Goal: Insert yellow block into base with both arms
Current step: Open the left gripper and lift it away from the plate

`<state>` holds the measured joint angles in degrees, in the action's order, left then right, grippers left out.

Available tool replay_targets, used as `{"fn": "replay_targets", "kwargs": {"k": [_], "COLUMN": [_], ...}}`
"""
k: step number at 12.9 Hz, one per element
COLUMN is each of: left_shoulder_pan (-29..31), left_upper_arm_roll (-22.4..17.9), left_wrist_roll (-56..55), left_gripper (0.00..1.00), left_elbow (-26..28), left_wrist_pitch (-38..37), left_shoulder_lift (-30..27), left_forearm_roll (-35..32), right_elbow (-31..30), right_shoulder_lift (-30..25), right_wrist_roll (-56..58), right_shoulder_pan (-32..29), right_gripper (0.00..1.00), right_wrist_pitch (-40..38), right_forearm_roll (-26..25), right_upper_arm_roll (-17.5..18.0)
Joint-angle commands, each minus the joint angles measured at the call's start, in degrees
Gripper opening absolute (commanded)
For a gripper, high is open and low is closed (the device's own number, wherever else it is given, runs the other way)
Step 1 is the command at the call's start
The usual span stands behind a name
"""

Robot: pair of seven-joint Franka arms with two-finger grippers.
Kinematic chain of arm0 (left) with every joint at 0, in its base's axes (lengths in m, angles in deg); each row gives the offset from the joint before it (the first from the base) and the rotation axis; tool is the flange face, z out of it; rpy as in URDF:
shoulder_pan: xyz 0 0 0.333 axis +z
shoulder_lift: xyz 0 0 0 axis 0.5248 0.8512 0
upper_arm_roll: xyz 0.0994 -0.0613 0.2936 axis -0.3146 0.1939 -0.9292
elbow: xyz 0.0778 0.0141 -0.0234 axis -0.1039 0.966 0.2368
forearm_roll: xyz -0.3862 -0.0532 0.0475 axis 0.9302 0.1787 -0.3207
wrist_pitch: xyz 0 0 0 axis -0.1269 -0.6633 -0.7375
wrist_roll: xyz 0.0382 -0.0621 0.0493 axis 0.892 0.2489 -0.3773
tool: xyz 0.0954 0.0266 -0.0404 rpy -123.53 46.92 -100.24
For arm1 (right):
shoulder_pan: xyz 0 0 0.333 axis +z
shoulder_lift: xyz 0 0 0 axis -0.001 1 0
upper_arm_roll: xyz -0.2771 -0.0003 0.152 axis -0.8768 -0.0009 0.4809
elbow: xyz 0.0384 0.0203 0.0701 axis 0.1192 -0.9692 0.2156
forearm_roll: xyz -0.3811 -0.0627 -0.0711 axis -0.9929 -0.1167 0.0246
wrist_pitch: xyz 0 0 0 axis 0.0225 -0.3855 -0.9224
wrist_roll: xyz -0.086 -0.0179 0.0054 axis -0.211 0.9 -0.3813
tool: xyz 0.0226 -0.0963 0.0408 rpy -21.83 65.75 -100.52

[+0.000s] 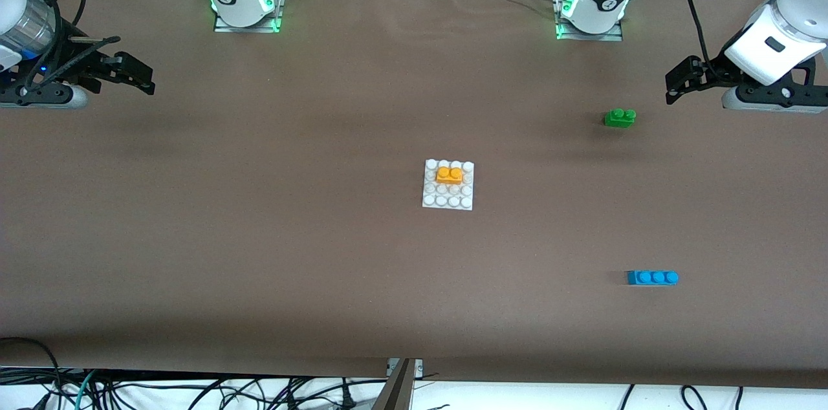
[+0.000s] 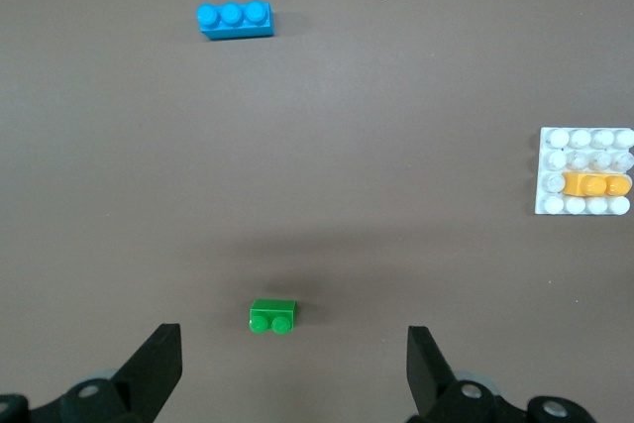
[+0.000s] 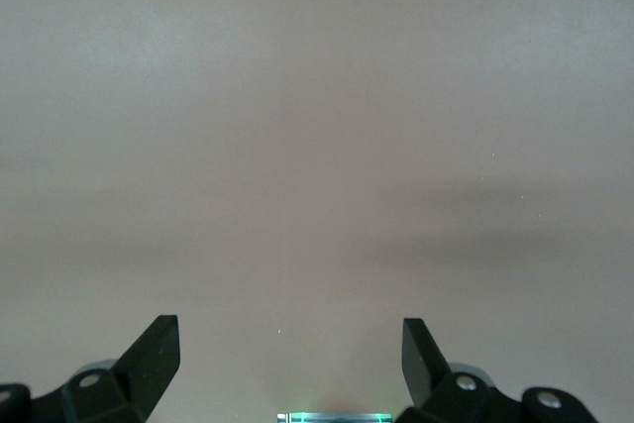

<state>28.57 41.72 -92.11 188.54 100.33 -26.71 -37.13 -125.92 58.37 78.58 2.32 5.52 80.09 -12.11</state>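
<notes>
The yellow block (image 1: 449, 174) sits on the white studded base (image 1: 446, 202) in the middle of the table, on the rows of studs farther from the front camera. The left wrist view shows the same yellow block (image 2: 595, 185) on the base (image 2: 584, 207). My left gripper (image 1: 673, 86) hangs open and holds nothing at the left arm's end of the table; the left wrist view shows this gripper (image 2: 293, 354) over bare table close to the green brick. My right gripper (image 1: 143, 74) hangs open and holds nothing at the right arm's end, and in its own wrist view this gripper (image 3: 289, 329) has only brown table under it.
A green two-stud brick (image 1: 620, 118) lies near the left gripper and appears in the left wrist view as well (image 2: 272, 316). A blue three-stud brick (image 1: 652, 277) lies nearer to the front camera, toward the left arm's end (image 2: 236, 19). Cables hang at the table's front edge.
</notes>
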Motion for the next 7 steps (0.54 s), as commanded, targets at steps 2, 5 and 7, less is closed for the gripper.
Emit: {"fn": "replay_targets", "kwargs": {"k": [2, 5, 7], "left_shoulder_pan": [-0.2, 0.3, 0.4], "left_upper_arm_roll": [-1.2, -1.9, -2.1], "left_wrist_roll": [1.2, 1.2, 1.2], "left_gripper": [1.0, 1.0, 1.0], "left_elbow": [-5.9, -5.9, -5.9], "left_wrist_pitch": [-3.2, -3.6, -3.7], "left_shoulder_lift": [4.2, 4.1, 4.1], "left_forearm_roll": [-0.2, 2.0, 2.0], "right_elbow": [-0.2, 0.4, 0.9], "right_shoulder_lift": [-0.5, -1.3, -2.3], "right_wrist_roll": [1.1, 1.1, 1.2], "right_shoulder_pan": [-0.2, -0.2, -0.2], "right_gripper": [0.99, 0.99, 0.99], "right_wrist_pitch": [0.5, -0.7, -1.5], "right_forearm_roll": [-0.2, -0.2, -0.1], "right_upper_arm_roll": [-0.1, -0.2, -1.2]}}
